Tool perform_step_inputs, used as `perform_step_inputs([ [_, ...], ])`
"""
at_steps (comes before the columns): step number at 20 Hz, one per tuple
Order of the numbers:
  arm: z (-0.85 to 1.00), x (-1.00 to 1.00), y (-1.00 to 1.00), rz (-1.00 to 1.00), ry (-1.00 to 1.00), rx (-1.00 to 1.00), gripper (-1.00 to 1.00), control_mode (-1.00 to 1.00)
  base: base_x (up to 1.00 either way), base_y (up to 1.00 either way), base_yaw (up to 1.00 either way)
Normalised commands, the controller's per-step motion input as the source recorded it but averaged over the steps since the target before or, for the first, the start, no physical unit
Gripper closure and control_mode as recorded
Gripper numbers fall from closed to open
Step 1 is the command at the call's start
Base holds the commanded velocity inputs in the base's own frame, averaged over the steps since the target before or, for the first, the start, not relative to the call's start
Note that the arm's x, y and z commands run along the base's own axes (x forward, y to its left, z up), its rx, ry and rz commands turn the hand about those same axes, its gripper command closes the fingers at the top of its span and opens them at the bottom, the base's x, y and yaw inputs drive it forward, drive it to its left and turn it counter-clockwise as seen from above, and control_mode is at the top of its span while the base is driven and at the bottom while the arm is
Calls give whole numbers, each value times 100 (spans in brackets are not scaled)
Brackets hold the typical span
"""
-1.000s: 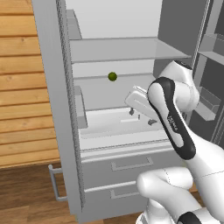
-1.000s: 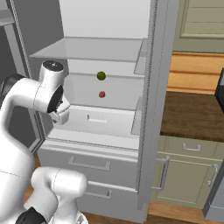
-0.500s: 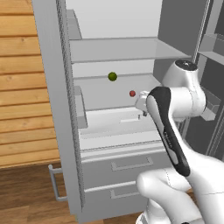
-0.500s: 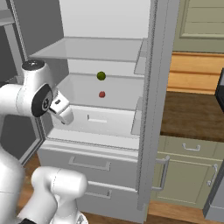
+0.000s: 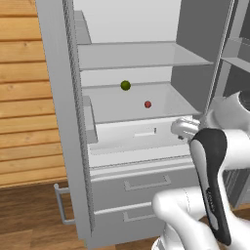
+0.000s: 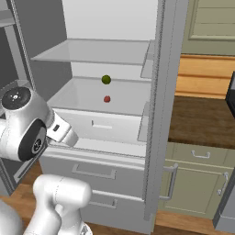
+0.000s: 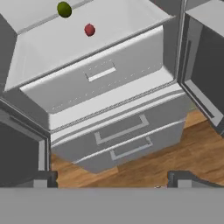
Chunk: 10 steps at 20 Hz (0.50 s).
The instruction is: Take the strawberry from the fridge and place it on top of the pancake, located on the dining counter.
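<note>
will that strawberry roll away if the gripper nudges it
Probably: the strawberry looks small and roundish, lying free on a smooth flat shelf. It likely weighs little, so a light touch may shift it. The green ball behind it looks equally apt to roll.

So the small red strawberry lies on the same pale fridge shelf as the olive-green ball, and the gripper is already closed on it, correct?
Not quite. The small red strawberry does share the pale fridge shelf with the olive-green ball, but the gripper is open and holds nothing; the hand view shows the fruit far from its fingertips.
</note>
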Motion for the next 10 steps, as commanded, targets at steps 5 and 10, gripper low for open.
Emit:
perform_step_inputs([
  [5,20,-39,-12,8,-18,-5,-100,-100,0,0,0],
  [10,43,-7,-1,0,-1,-4,-100,-100,0,0,0],
])
